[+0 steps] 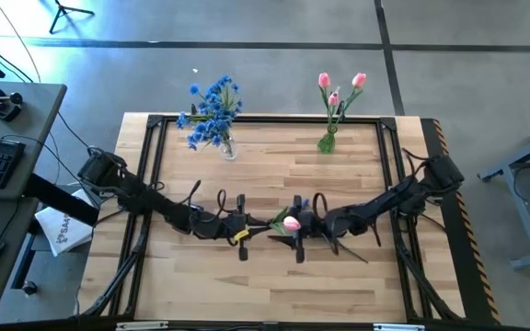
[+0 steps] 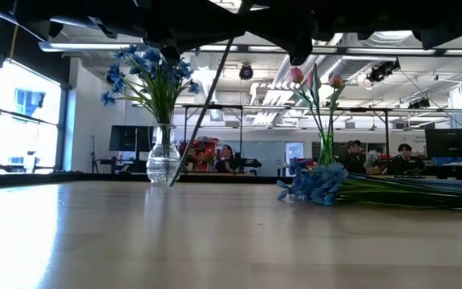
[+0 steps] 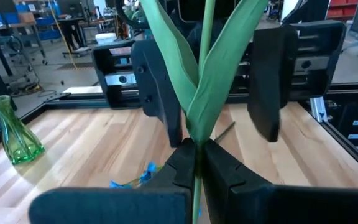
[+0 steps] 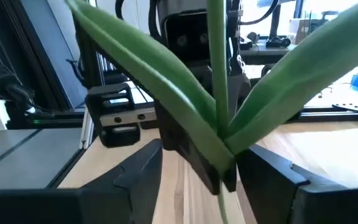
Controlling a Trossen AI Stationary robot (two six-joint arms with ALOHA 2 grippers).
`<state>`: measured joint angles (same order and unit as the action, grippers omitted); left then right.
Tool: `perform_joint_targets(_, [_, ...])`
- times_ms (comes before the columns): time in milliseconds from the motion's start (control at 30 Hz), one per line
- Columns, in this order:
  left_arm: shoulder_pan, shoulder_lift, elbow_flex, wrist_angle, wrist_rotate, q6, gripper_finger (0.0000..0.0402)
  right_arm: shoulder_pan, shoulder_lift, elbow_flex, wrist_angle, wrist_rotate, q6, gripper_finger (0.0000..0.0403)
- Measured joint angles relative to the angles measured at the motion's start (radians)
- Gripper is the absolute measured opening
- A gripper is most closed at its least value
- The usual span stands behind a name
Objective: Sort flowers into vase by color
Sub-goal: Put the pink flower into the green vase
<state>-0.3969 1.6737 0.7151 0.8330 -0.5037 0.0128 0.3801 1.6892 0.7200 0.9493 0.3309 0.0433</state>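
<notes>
Both arms meet near the tabletop (image 1: 274, 276) centre, a pink tulip (image 1: 291, 222) held between them above the surface.

Left tool (image 3: 197, 163): clenched on the tulip stem just below where the two long green leaves fork. Stem runs straight up through the closed fingers in the left wrist view.

Right tool (image 4: 222, 171): fingers stand apart on either side of the same stem and leaves. Stem passes between them; cannot tell if either finger touches it. Reads as closing on it.

In the high view the pink bud sits just on the right tool's side of the gap between the two tools, and the stem slants back toward the left tool (image 1: 239, 227). The low view shows the stem as a thin slanted line hanging below the dark arms, its lower end near the clear vase.

Clear glass vase (image 1: 228, 147) at the far left of the tabletop holds the blue flowers (image 1: 212, 108). Green glass vase (image 1: 327, 142) at the far right holds pink tulips (image 1: 340, 85). The two vases are well apart, both far from the tools.

A loose bunch of blue flowers (image 2: 315, 186) lies flat on the tabletop in the low view, stems pointing away to the side; blue bits also visible under the left tool in its wrist view.

People sit in the room behind.
</notes>
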Motion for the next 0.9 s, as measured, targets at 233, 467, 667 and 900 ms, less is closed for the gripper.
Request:
perform_joint_targets(233, [0.000,0.000,0.000,-0.015,0.006,-0.010,0.0003,0.000,-0.014,0.026,-0.040,0.011,-0.003,0.0085])
perform_joint_targets(467, [0.001,-0.002,-0.001,-0.160,-0.031,-0.073,0.0047,0.044,-0.179,0.027,-0.259,0.198,-0.010,0.0015])
perform_joint_targets(667, [0.004,-0.003,-0.001,-0.372,-0.113,-0.219,0.0091,0.039,-0.476,0.034,-0.661,0.380,0.112,0.0005])
perform_joint_targets(900, [0.004,-0.003,-0.001,-0.465,-0.111,-0.332,0.0101,-0.077,-0.728,0.222,-1.314,0.579,0.252,0.0004])
